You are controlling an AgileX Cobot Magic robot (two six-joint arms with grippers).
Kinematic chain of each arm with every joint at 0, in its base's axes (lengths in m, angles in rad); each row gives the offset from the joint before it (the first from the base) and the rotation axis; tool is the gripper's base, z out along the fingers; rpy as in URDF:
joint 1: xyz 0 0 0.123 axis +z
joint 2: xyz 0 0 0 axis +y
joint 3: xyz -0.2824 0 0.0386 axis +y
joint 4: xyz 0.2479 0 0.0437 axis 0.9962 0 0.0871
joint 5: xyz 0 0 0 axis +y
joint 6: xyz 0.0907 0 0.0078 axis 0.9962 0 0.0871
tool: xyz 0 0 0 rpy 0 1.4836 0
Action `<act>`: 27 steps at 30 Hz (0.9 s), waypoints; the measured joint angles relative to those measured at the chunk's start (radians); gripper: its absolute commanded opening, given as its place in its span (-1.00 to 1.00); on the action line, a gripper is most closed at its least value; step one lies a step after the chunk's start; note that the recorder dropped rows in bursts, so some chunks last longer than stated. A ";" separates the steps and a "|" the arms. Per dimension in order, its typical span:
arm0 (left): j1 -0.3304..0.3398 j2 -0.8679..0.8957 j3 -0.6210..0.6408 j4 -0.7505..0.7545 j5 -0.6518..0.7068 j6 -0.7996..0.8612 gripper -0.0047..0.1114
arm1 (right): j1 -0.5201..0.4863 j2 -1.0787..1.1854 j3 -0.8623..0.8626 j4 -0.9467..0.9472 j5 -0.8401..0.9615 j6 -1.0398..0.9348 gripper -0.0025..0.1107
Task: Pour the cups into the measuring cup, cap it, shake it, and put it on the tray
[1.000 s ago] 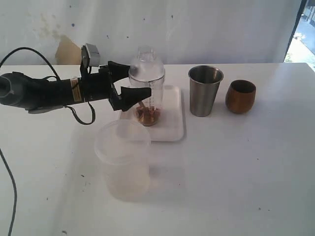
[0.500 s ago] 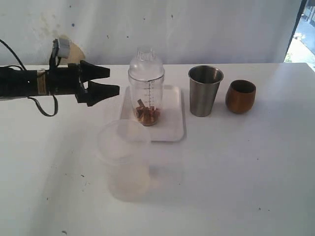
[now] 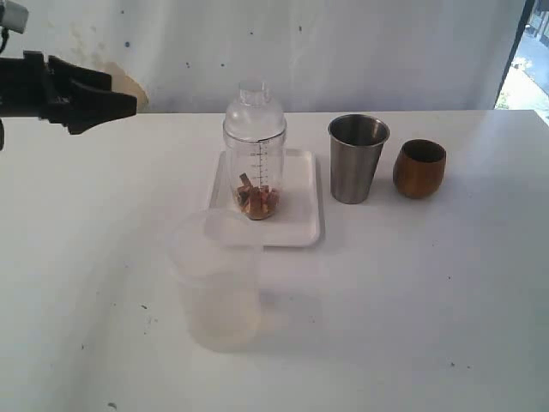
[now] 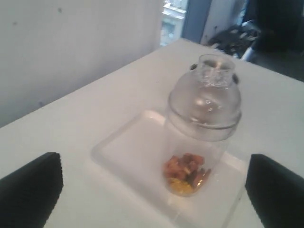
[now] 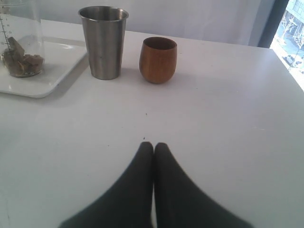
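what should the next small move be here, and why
Probably just park the open, empty left pincer off to the side: the measuring cup stands upright on the tray with its cap on, brown bits inside, and the shut right pincer holds nothing.

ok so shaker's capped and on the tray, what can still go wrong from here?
1. The measuring cup is tall and narrow and stands off-centre on the tray; a knock could tip it.
2. The frosted tub sits just in front of the tray, so a low sweep by the open left pincer might hit it.
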State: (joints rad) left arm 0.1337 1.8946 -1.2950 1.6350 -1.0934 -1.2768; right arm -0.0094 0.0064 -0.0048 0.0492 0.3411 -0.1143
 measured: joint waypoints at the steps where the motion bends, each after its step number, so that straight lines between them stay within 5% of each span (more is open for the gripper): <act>1: 0.003 -0.034 0.033 0.009 0.053 -0.013 0.89 | 0.000 0.000 0.000 0.000 0.000 0.000 -0.96; 7: 0.016 -0.320 0.203 0.077 0.307 -0.132 0.89 | 0.000 0.000 0.000 0.000 0.000 0.000 -0.96; 13: 0.017 -0.594 0.333 0.104 0.367 -0.267 0.89 | 0.000 0.000 0.000 0.000 0.000 0.000 -0.96; 27: 0.017 -0.909 0.466 0.109 -0.086 -0.464 0.89 | 0.000 0.000 0.000 0.000 0.000 0.000 -0.96</act>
State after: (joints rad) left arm 0.1505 0.9855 -0.8294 1.7445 -1.1799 -1.7407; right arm -0.0094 0.0064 -0.0048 0.0492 0.3411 -0.1143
